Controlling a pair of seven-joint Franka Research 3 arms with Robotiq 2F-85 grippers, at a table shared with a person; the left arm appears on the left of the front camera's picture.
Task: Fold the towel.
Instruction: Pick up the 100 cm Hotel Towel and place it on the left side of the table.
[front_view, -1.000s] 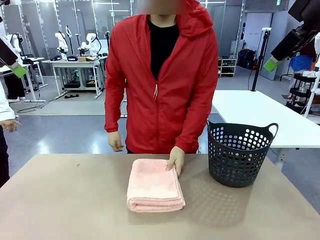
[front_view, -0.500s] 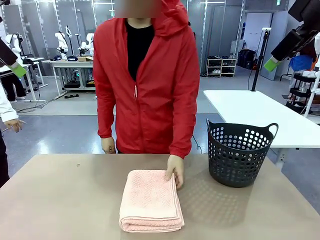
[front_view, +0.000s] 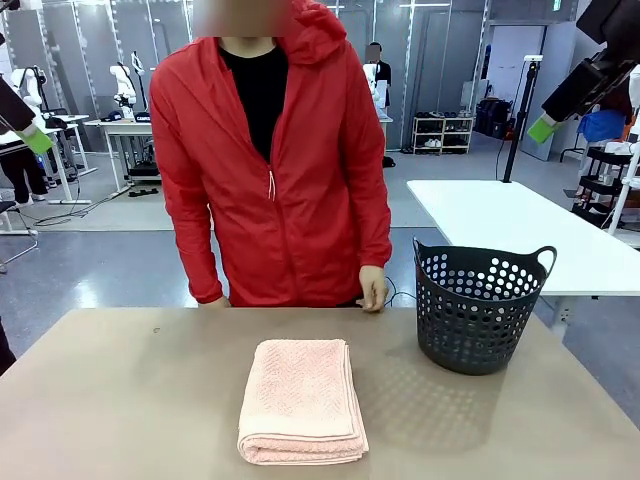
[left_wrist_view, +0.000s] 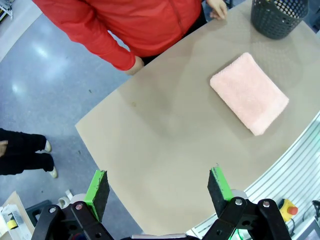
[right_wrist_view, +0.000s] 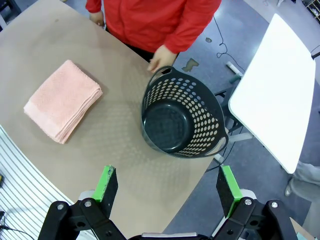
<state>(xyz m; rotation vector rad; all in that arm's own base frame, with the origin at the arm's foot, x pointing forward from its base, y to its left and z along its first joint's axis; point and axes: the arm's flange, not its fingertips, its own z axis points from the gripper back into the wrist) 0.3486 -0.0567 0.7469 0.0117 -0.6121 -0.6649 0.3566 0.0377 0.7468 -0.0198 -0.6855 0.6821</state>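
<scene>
The salmon-pink towel (front_view: 300, 400) lies folded into a thick rectangle on the tan table (front_view: 130, 400), with its folded edge toward the near side. It also shows in the left wrist view (left_wrist_view: 248, 92) and the right wrist view (right_wrist_view: 62, 100). My left gripper (left_wrist_view: 158, 185) hangs open high above the table's left side, empty, far from the towel. My right gripper (right_wrist_view: 167, 186) is open and empty too, high above the dark basket (right_wrist_view: 182, 120). In the front view the left gripper (front_view: 37, 140) and right gripper (front_view: 543, 128) sit in the upper corners.
A person in a red jacket (front_view: 270, 170) stands at the far edge, one hand (front_view: 373, 290) resting beside the perforated basket (front_view: 480, 310) to the towel's right. A white table (front_view: 520, 230) stands behind the basket.
The person slid the folded towel toward the near side, then let go and drew the hand back to the far edge. Both grippers stayed still and open.
</scene>
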